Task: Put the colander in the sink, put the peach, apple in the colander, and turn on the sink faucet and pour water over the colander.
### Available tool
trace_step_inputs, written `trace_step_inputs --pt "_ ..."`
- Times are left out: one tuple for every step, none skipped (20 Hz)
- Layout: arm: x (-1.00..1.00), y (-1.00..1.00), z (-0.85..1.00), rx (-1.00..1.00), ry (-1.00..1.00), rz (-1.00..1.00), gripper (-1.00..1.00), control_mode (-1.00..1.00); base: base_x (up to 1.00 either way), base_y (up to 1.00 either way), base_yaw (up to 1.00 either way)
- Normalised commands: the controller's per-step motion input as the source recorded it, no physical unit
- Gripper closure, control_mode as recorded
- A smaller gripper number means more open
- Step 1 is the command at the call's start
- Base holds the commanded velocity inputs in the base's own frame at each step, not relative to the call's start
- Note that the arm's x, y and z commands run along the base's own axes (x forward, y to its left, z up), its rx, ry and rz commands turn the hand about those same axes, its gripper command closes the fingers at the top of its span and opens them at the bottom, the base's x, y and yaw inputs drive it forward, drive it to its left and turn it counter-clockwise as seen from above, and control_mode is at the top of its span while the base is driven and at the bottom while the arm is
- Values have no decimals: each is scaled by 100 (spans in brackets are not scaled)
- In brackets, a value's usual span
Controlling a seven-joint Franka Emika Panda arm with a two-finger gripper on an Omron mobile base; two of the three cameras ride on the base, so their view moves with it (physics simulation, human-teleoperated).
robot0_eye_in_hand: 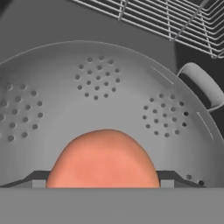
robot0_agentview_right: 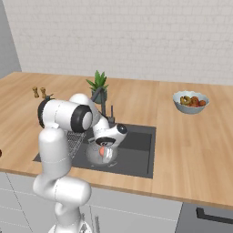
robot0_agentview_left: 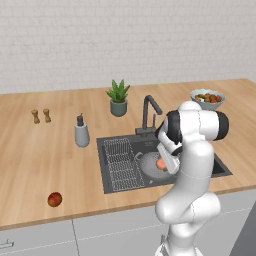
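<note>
Your gripper (robot0_agentview_right: 105, 153) grips the peach (robot0_eye_in_hand: 103, 159) directly above the colander (robot0_eye_in_hand: 65, 100) sitting in the sink (robot0_agentview_left: 220, 167); the apple (robot0_agentview_left: 55, 199) lies well apart, on the counter (robot0_agentview_left: 35, 155) to your left

Peach (robot0_eye_in_hand: 103, 159) underside behind grey band

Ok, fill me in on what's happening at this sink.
The gripper holds the peach just above the colander, which already sits in the sink beside the wire rack. The apple still lies on the counter to the left. The sink faucet shows no water running.
</note>
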Motion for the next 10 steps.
trace_step_inputs --pt "3 6 -1 0 1 0 100 -100 0 0 0" --pt "1 8 -1 0 1 0 100 -100 0 0 0" --pt "1 6 0 0 0 0 -100 -100 0 0 0" --pt "0 5 0 0 0 0 -100 -100 0 0 0" --pt "0 4 0 0 0 0 -100 -100 0 0 0" --pt "0 4 -1 0 0 0 -100 -100 0 0 0" --pt "0 3 0 0 0 0 -100 -100 0 0 0" --pt "0 5 0 0 1 0 -100 -100 0 0 0" --pt "0 3 0 0 3 0 -100 -100 0 0 0" --pt "0 2 0 0 1 0 -100 -100 0 0 0"
